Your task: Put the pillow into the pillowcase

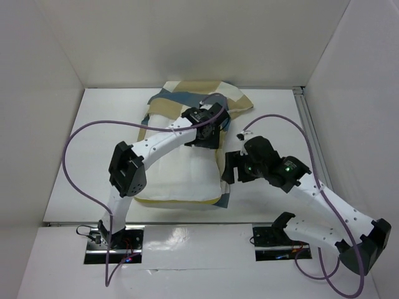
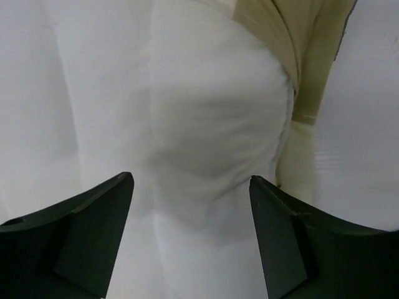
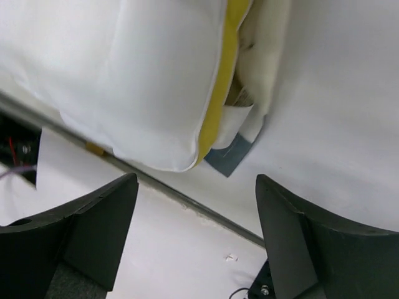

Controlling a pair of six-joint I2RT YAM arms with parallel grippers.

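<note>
The white pillow (image 1: 181, 177) lies in the middle of the table, its yellow band along the near edge. The blue, tan and cream pillowcase (image 1: 187, 93) is bunched at the pillow's far end, and a blue corner sticks out near the pillow's right front corner (image 1: 225, 198). My left gripper (image 1: 204, 138) is open, just above the pillow's far part. In the left wrist view the left gripper (image 2: 190, 187) spans the white pillow (image 2: 206, 124), with tan pillowcase (image 2: 299, 50) beyond. My right gripper (image 1: 232, 168) is open and empty beside the pillow's right edge. The right wrist view shows the right gripper (image 3: 196, 187), the pillow (image 3: 137, 68) and the blue pillowcase corner (image 3: 227, 156).
White walls (image 1: 56, 124) enclose the table on the left, back and right. The table's front seam (image 3: 187, 194) runs just under the pillow's near corner. Purple cables (image 1: 81, 131) loop over the left side and the right arm. The arm bases (image 1: 112, 240) sit at the near edge.
</note>
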